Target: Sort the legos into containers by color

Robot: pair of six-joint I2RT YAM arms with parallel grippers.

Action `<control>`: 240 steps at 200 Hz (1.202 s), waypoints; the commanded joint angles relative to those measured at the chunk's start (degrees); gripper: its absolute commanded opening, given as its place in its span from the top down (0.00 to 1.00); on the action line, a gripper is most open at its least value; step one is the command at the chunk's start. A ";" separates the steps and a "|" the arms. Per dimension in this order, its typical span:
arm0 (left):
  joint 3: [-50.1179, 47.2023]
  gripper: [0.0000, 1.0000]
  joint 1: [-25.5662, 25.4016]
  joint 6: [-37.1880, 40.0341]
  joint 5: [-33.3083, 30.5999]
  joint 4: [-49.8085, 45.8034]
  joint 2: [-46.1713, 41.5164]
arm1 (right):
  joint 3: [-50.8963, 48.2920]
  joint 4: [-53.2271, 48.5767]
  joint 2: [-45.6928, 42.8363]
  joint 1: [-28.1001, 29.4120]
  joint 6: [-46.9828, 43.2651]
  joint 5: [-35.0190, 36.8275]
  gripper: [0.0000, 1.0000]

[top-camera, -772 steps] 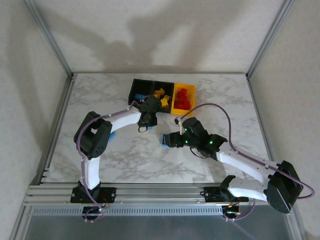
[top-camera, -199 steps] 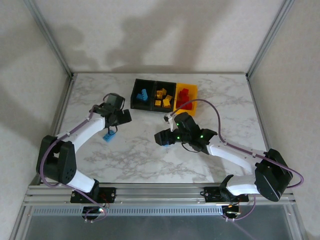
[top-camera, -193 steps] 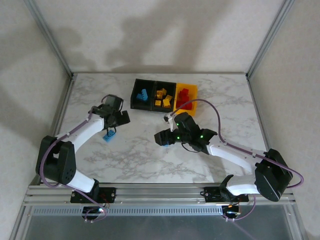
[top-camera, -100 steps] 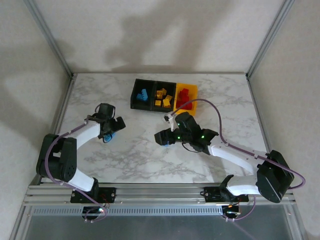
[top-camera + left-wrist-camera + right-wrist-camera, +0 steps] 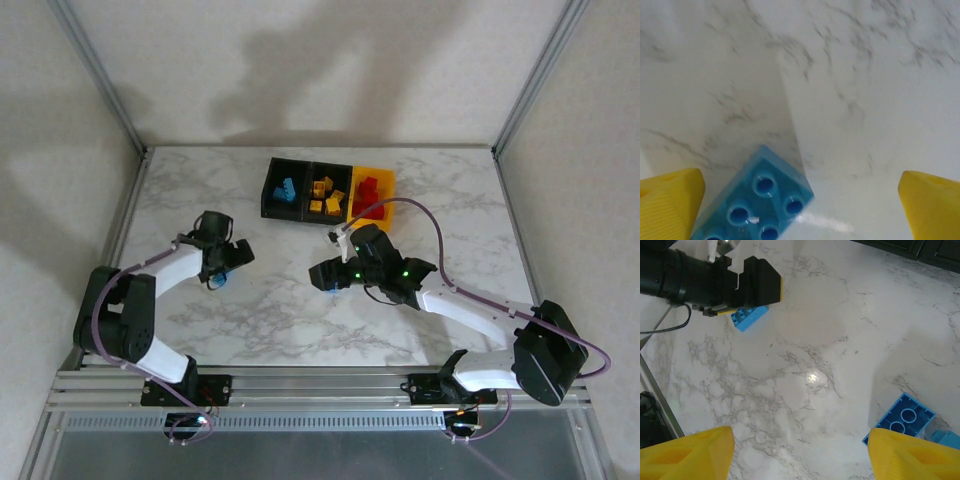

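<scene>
L jaws wide, low over worktop [image 5: 865, 100]; blue lego [image 5: 752, 202] btwn them, hard against one side; R jaws apart, gripping nothing; second blue lego [image 5: 900, 422] below, nr one side.

Overhead view from behind; 2 wrist views look down, left closest, sharing 1 blue lego [image 5: 752, 205].

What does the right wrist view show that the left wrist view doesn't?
Right wrist, not left wrist: the left end effector from outside, at a blue brick; a second blue brick near the right end effector; a black bin edge. Left wrist, not right wrist: the first brick's studs close up, beside a yellow fingertip. Both: the first blue brick and the marble table.
</scene>
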 commanded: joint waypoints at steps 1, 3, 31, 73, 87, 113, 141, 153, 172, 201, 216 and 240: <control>-1.36 0.04 -2.68 -1.29 0.81 -3.24 -2.24 | -0.09 1.15 0.20 0.55 -0.69 0.53 0.29; -1.43 0.04 -2.78 -1.33 0.60 -3.35 -2.28 | -0.03 1.15 0.31 0.55 -0.75 0.50 0.29; -1.04 0.21 -3.42 -1.95 -2.69 -4.86 -1.80 | 0.39 0.89 0.73 0.53 -0.75 0.53 0.30; 0.36 0.44 -4.67 -1.17 -5.17 -6.02 1.89 | -0.18 0.64 -0.21 0.55 -0.35 1.54 0.30; 0.61 0.51 -5.33 -1.16 -5.04 -5.82 3.07 | -0.44 0.62 -0.33 0.55 -0.17 1.77 0.30; 1.68 0.66 -6.53 -1.37 -4.52 -5.86 4.07 | -0.70 0.61 -0.48 0.52 -0.03 1.93 0.30; 4.59 0.73 -7.88 -2.03 -4.51 -6.80 3.18 | -0.66 0.79 -0.45 0.55 -0.25 1.51 0.30; 6.31 0.74 -8.28 -2.05 -4.44 -7.39 3.08 | -0.62 0.84 -0.53 0.44 -0.11 1.50 0.30; 9.63 0.74 -8.86 -2.24 -4.46 -8.21 3.18 | -0.58 1.04 -0.95 0.39 0.19 1.58 0.30; 16.35 0.73 -9.38 -2.04 -3.73 -9.05 5.15 | -0.70 1.06 -1.87 0.03 0.28 1.95 0.30; 20.70 0.73 -9.74 -1.76 -3.55 -9.61 7.26 | -0.84 1.15 -2.24 -0.38 0.52 2.09 0.30; 28.32 0.73 -9.94 -1.04 -3.72 -10.43 11.73 | -1.15 1.00 -2.64 -0.60 0.73 2.46 0.30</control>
